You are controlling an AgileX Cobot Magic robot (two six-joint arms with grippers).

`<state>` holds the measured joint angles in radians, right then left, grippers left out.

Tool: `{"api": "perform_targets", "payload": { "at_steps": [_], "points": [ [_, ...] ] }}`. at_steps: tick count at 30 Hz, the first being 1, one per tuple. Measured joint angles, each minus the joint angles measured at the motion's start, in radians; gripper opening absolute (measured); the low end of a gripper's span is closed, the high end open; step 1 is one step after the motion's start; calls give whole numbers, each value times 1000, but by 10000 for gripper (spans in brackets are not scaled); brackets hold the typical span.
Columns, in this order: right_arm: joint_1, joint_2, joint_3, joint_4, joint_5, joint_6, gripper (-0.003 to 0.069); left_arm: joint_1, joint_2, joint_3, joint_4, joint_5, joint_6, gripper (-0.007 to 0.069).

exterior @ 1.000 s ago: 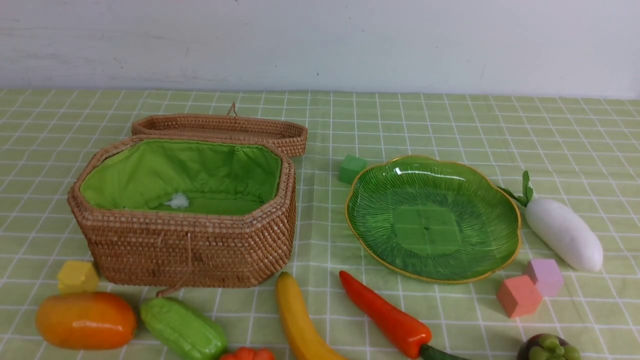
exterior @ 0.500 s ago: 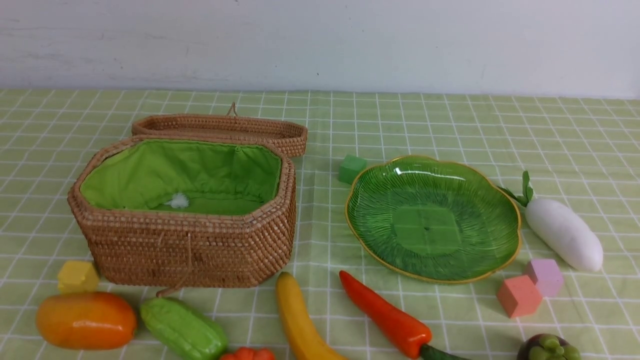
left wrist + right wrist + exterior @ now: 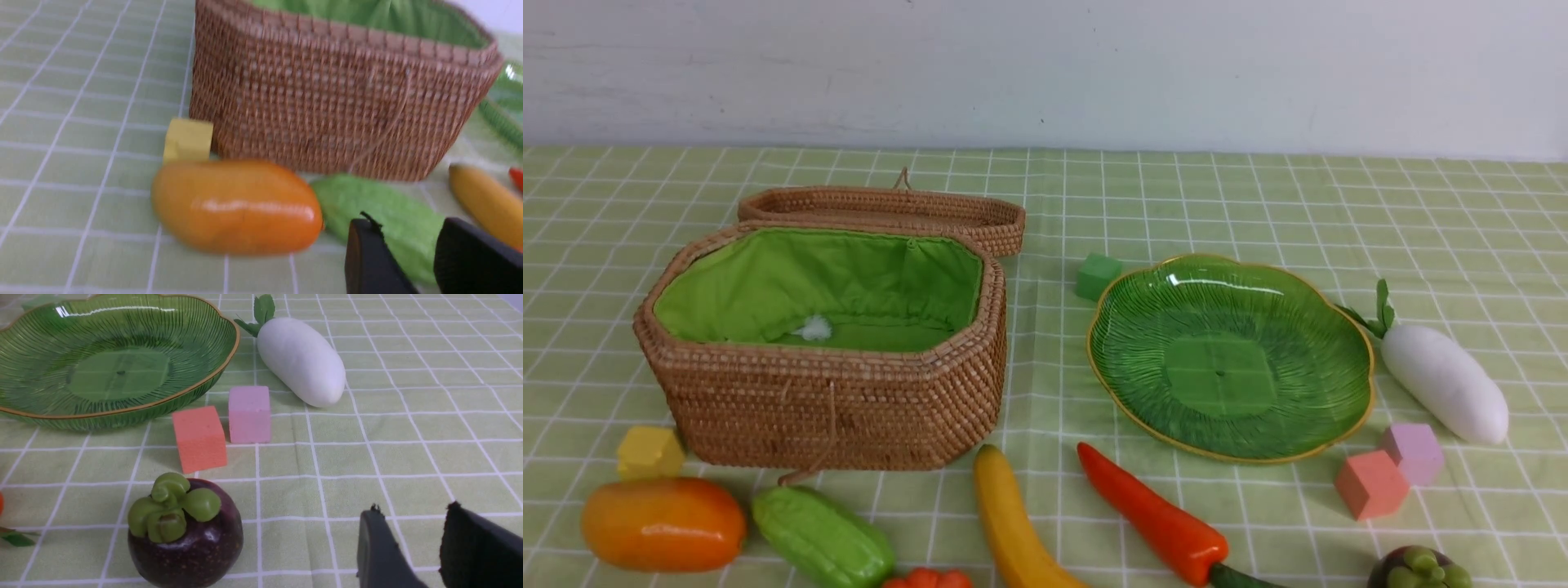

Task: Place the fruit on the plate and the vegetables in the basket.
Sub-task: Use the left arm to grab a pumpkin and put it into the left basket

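Green-checked worktop (image 3: 1225,196): nothing has shifted in the past second, so sorting has not begun. Mango (image 3: 662,523), banana (image 3: 1013,523) and gourd (image 3: 821,535) lie just beside the basket (image 3: 833,408), on its near side; plate (image 3: 1229,359) beside it holds nothing. Left tool (image 3: 408,228) and right tool (image 3: 412,514) both stand apart, empty.

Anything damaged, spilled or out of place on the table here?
Only a small white tuft on the green lining inside the basket, like fluff or a tear. Nothing is spilled or toppled.
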<state>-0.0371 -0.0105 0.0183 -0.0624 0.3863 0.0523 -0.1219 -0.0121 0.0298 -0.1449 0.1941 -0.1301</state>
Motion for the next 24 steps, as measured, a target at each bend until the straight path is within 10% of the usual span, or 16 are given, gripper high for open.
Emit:
{"api": "perform_targets", "payload": {
  "at_steps": [11,24],
  "points": [
    [0,0,0,0,0,0,242,0,0,-15,-169,-522,-5,239],
    [0,0,0,0,0,0,242,0,337,-636,-293,-4,18,239]
  ]
}}
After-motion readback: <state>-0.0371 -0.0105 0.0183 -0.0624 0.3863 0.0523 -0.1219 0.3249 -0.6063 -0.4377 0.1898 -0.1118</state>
